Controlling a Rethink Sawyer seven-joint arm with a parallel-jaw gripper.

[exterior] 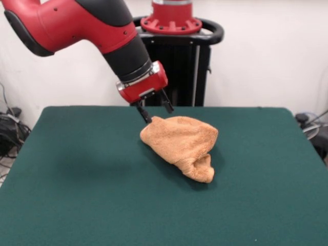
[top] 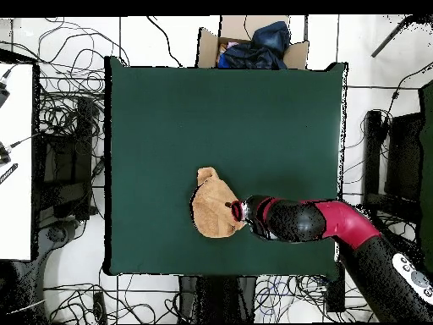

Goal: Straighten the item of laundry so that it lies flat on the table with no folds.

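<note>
- The gripper (exterior: 153, 113), a pair of dark fingers under a red wrist block, hangs at the upper middle of the front view; its fingers look spread apart, one tip touching the top edge of the towel and the other clear of the cloth
- The towel (exterior: 182, 144), orange-tan terry cloth, sits bunched in a rounded heap just right of centre on the green table (exterior: 77, 195), with a folded lobe drooping toward the lower right
- In the overhead view the towel (top: 211, 207) lies below centre, and the gripper (top: 238, 211) meets its right edge, the red and black arm (top: 330, 224) reaching in from the lower right
- Likely risk: closing here may catch several layers at once, so the heap would lift as one lump rather than open out
- Another risk: a thin pinch on one edge could slip free, leaving the folds as they are
- The gripper sits at the towel's upper left rim in the front view, not over its middle
</note>
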